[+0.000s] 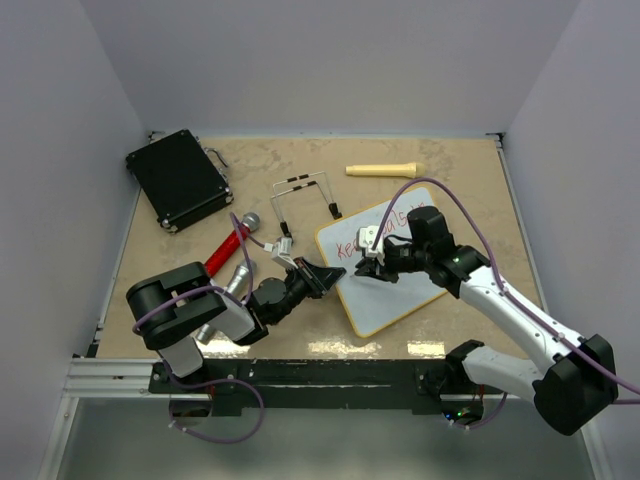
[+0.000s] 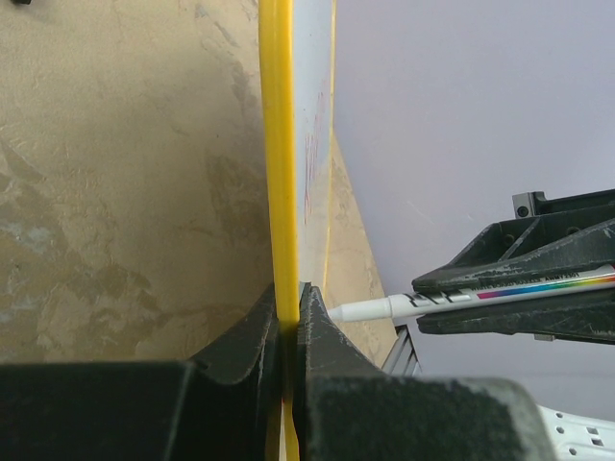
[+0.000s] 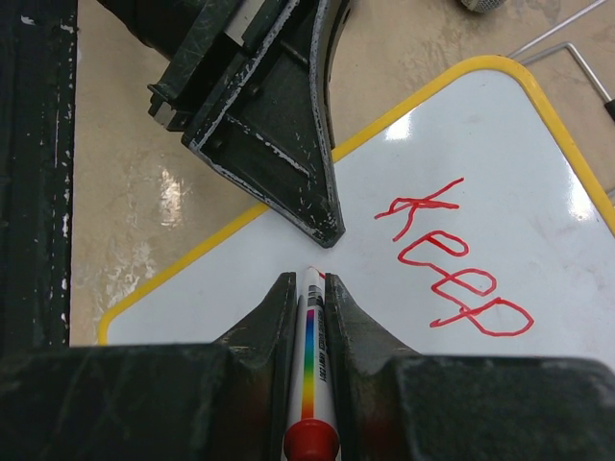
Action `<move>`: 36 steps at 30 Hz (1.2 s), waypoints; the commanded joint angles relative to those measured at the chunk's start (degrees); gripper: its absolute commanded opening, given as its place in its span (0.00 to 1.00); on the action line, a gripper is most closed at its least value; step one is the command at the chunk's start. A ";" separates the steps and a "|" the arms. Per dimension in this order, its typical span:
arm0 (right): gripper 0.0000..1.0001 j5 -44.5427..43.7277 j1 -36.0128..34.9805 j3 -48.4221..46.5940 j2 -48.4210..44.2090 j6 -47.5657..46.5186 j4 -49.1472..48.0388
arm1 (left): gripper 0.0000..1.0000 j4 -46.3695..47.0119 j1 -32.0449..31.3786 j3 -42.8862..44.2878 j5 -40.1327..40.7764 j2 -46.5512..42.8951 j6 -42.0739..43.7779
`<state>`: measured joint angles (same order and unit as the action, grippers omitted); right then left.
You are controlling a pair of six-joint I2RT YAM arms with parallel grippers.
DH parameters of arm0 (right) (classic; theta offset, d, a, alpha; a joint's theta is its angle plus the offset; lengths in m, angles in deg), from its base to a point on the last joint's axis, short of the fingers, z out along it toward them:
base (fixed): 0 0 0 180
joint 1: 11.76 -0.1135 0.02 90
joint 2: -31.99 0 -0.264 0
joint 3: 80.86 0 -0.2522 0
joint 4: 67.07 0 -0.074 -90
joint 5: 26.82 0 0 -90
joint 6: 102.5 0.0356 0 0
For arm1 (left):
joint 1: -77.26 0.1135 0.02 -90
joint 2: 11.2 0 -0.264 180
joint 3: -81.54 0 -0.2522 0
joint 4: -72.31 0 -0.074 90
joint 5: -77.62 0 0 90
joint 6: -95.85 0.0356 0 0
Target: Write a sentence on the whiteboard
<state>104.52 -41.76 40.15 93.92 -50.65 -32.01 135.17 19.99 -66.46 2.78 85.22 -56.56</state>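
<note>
Clamping the left-hand edge of the large white glossy whiteboard (image 1: 385, 295) with its thin yellow frame, the left gripper (image 2: 289, 305) has both fingers closed on either face of that frame. The whiteboard is held slantwise above the tan mottled table (image 1: 465, 165), right of centre, its near corner close to the table's near edge. Pinched tight in the right gripper (image 3: 309, 288): a white-barrelled marker (image 3: 309, 370) with a rainbow stripe and red end. Its tip is down at the board surface; contact cannot be confirmed. Red handwritten sentence (image 3: 454, 259): "Keep" is legible, and further strokes are partly hidden by the right arm. A black rectangular case (image 1: 178, 178) sits at the table's far left corner.
</note>
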 commanded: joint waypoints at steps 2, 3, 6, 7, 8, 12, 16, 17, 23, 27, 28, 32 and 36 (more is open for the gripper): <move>0.00 2.25 -0.50 -0.38 0.47 -1.22 0.49 | 0.00 14.44 0.15 0.22 1.10 0.61 5.99; 0.00 2.16 -0.50 -0.38 0.56 -1.75 0.85 | 0.00 14.35 0.32 0.13 1.19 0.52 6.07; 0.00 0.59 -0.59 -0.65 0.56 -1.93 1.46 | 0.00 13.91 0.32 0.13 1.36 0.08 6.34; 0.00 -0.11 -0.67 -0.73 0.30 -1.67 1.46 | 0.00 13.82 0.41 0.13 1.37 -0.18 6.25; 0.00 -0.73 -0.68 -0.73 0.21 -1.40 1.46 | 0.00 13.73 0.41 -0.04 1.37 -0.27 6.34; 0.00 -4.24 -0.59 -0.73 -0.41 -0.61 1.55 | 0.00 13.73 0.59 -0.40 1.37 -0.53 6.34; 0.00 -5.48 -0.50 -0.56 -0.93 -0.34 2.08 | 0.00 13.64 0.67 -0.49 1.37 -0.88 6.43; 0.00 -5.74 -0.50 -0.65 -1.11 -0.43 2.51 | 0.00 13.64 0.59 -0.49 1.37 -0.80 6.43; 0.00 -6.10 -0.50 -0.91 -1.11 -1.48 4.10 | 0.00 13.47 0.67 -0.48 1.45 -1.06 6.60; 0.00 -3.56 -0.59 -1.70 0.11 -4.03 7.26 | 0.00 13.47 0.76 -0.49 1.37 -1.06 6.60; 0.00 -2.94 -0.59 -2.05 0.55 -4.56 7.96 | 0.00 13.47 0.76 -0.40 1.37 -0.89 6.60; 0.00 -0.13 -0.59 -2.67 1.52 -7.11 10.60 | 0.00 13.73 0.68 -0.48 1.19 -0.88 6.60; 0.00 1.98 -0.59 -3.11 1.61 -7.55 10.61 | 0.00 13.91 0.76 -0.49 1.01 -0.45 6.69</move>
<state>103.91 -42.17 38.73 94.80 -55.72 -24.16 135.10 20.31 -66.59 2.80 85.22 -56.54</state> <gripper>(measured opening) 0.139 0.079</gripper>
